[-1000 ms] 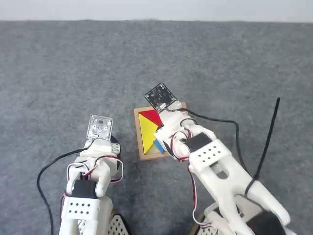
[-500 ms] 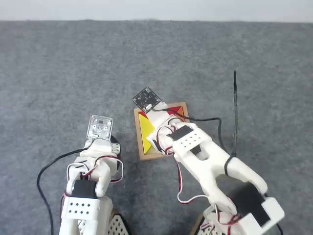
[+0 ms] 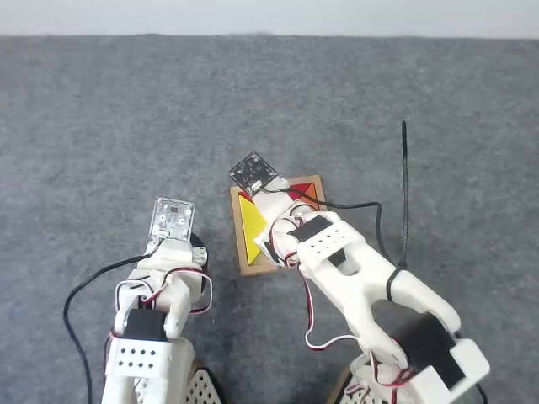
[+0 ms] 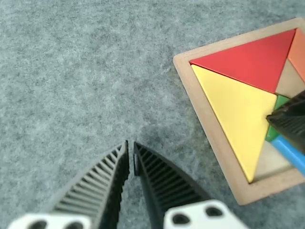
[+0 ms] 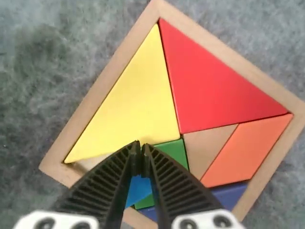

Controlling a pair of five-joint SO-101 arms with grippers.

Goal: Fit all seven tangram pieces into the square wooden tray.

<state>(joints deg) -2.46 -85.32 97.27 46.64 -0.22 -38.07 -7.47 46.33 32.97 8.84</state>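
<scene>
The square wooden tray lies on grey carpet, with its rim also in the left wrist view and the high view. In it lie a large yellow triangle, a large red triangle, an orange piece, a green piece, a light blue piece and a dark blue piece. A pale wood-coloured triangle sits between the green and orange ones. My right gripper is shut, its tips low over the yellow-green joint. My left gripper is shut above bare carpet, left of the tray.
Grey carpet runs all round the tray. The right arm reaches over the tray's near right side. A black cable lies to the right. The left arm stands at the near left.
The right arm swung left across the tray, covering more of it, and has since stayed almost still. The left arm has not moved.
</scene>
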